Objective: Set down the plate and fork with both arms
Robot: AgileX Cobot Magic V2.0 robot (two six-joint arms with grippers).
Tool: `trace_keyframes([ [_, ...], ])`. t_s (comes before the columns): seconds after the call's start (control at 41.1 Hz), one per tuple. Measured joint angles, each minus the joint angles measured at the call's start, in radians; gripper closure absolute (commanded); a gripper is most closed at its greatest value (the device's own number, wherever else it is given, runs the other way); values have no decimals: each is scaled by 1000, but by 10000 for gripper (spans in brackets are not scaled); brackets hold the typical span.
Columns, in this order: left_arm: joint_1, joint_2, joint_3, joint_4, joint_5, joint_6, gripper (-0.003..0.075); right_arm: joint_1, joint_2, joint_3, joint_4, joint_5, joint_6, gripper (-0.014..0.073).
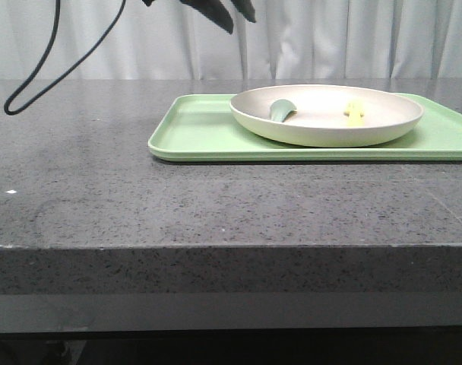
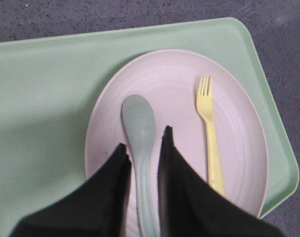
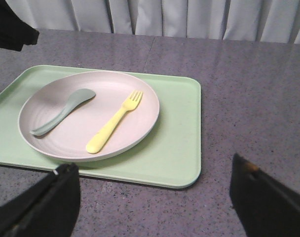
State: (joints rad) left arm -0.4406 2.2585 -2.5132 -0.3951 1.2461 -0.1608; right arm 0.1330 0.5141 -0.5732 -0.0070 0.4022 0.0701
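Tabletop point(image 1: 102, 205) of speckled grey stone is shown, with white curtains point(image 1: 330, 38) behind it. A flat light-green tray point(image 1: 193, 133) is set on it, and a round cream plate point(image 1: 330, 125) is seated on the tray. Two utensils are laid in the plate, apart from each other: a grey-green spoon point(image 2: 138, 128) and a small pale-yellow fork point(image 2: 209, 133), its tines pointed toward the plate's far rim as seen from the left wrist.

The left gripper point(image 2: 142, 143) is held above the plate, its jaws parted with the spoon's handle seen between them; nothing is gripped. The right gripper point(image 3: 155, 197) is held over bare tabletop beside the tray, its jaws spread wide and empty.

The fork is judged to be light, stiff plastic, thin and lying flat, so it may slide on the smooth plate when pinched; the middle of the handle looks the best place to be taken. The plate is judged rigid and fairly light, perhaps breakable if dropped, and too wide to be spanned, so its raised rim is where it would be gripped.
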Motion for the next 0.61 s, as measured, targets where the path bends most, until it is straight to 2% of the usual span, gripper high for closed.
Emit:
trace_keyframes([
  [0.365, 0, -34, 11, 29, 14, 26, 738, 0, 0, 0, 0, 0, 0, -41],
  [0.608, 0, -240, 223, 316, 14, 31, 738, 0, 0, 0, 0, 0, 0, -41],
])
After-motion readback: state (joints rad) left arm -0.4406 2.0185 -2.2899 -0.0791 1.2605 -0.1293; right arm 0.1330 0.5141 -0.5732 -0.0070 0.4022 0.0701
